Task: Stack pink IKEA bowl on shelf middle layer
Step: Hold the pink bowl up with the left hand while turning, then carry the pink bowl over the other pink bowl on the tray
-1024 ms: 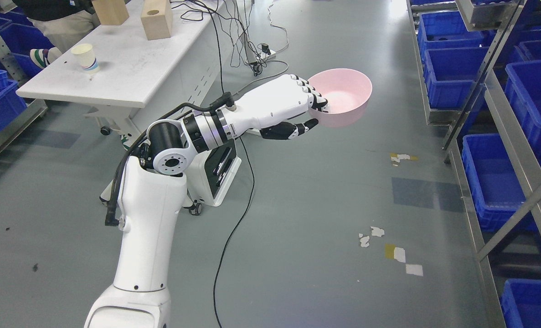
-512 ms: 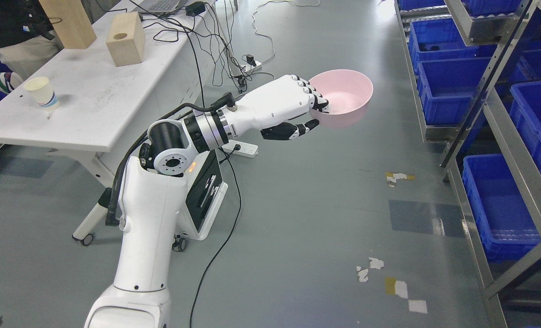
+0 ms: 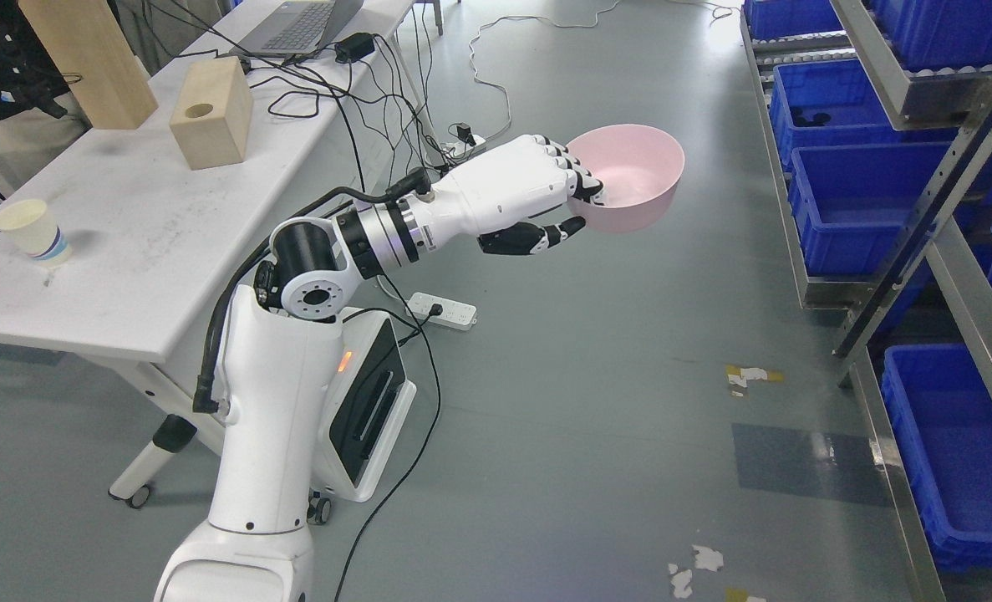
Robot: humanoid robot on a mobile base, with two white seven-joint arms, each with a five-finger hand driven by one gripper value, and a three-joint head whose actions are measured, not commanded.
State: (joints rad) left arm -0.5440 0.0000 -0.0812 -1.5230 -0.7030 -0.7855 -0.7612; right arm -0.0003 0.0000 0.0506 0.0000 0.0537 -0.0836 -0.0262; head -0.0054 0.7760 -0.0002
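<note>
My left hand (image 3: pixel 577 205) holds a pink bowl (image 3: pixel 633 176) by its near rim, fingers over the edge and thumb under the wall. The bowl hangs upright in the air over the grey floor, near the middle of the head view. The left arm (image 3: pixel 295 334) rises from the bottom left. A metal shelf rack (image 3: pixel 938 192) with blue bins (image 3: pixel 855 188) runs along the right side, well apart from the bowl. No right arm shows.
A white table (image 3: pixel 136 226) at the left carries a paper cup (image 3: pixel 32 230), wooden blocks (image 3: pixel 207 125), a laptop and cables. A power strip (image 3: pixel 443 310) and wires lie on the floor. A white wheeled box (image 3: pixel 370 410) stands under the arm. A person stands at top left.
The whole picture has shifted down and sideways, so the camera has moved. My left hand keeps the same grasp on the pink bowl, in the same place in the view.
</note>
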